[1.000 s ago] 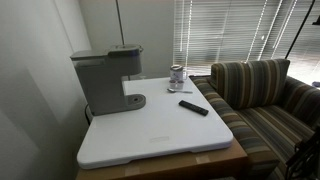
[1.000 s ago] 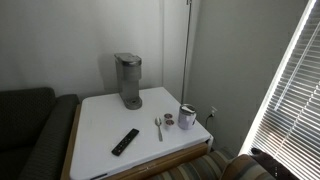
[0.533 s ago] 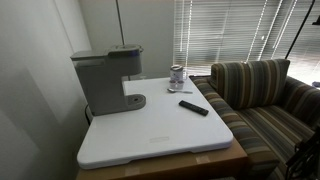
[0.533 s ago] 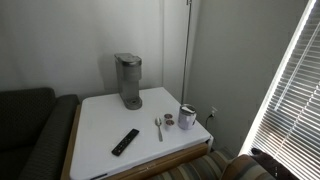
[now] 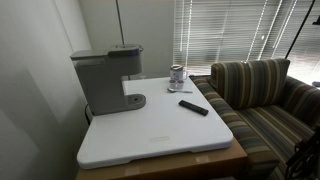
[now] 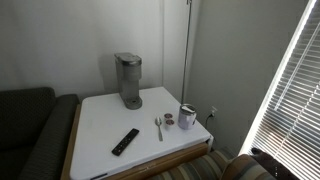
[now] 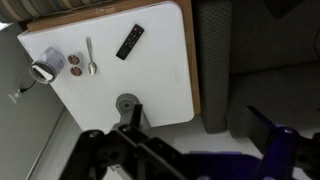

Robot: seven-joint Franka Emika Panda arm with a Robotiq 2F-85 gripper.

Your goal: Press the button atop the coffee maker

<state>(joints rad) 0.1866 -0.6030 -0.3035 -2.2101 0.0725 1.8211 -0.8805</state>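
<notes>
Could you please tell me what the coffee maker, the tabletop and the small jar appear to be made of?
Coffee maker: probably plastic, matte grey, with even, glare-free faces. Tabletop: a smooth white surface, perhaps laminate or plastic, over a brown, wooden-looking edge; hard to say. Jar: seemingly glass with shiny metal parts, but too small to confirm.

Six things on one white square tabletop surface (image 6: 100,128)

We see the matte grey boxy coffee maker (image 6: 128,80) standing at the back by the wall. In front of it lie a slim black remote (image 6: 125,141), a metal spoon (image 6: 158,127), two red-topped coffee pods and a small metal-and-glass jar (image 6: 187,116), the spoon between the others.
</notes>
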